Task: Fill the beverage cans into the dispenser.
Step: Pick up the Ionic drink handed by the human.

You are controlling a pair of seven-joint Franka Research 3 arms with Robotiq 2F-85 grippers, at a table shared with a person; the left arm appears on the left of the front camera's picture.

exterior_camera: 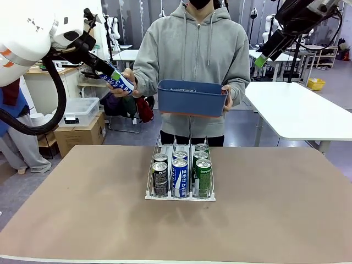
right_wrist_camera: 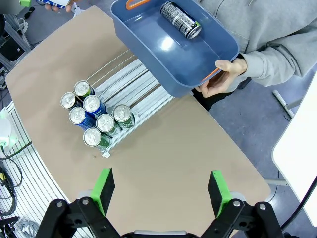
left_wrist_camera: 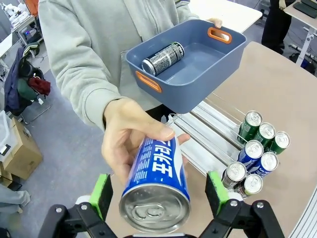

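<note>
your left gripper [left_wrist_camera: 158, 196], bottom centre, stands wide open around a pocari can [left_wrist_camera: 156, 178] that the person's hand [left_wrist_camera: 131, 136] holds, pads clear of it. your right gripper [right_wrist_camera: 161, 191] is wide open and empty. seven cans [exterior_camera: 180, 176] sit in the dispenser [exterior_camera: 166, 147], mid-frame.

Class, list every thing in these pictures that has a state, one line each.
Left claw: open.
Right claw: open, empty.
Blue-and-white drink can: in person's hand, between left claw's pads.
Blue plastic bin: held aloft, black can lying inside.
White wire dispenser: seven cans standing.
</note>
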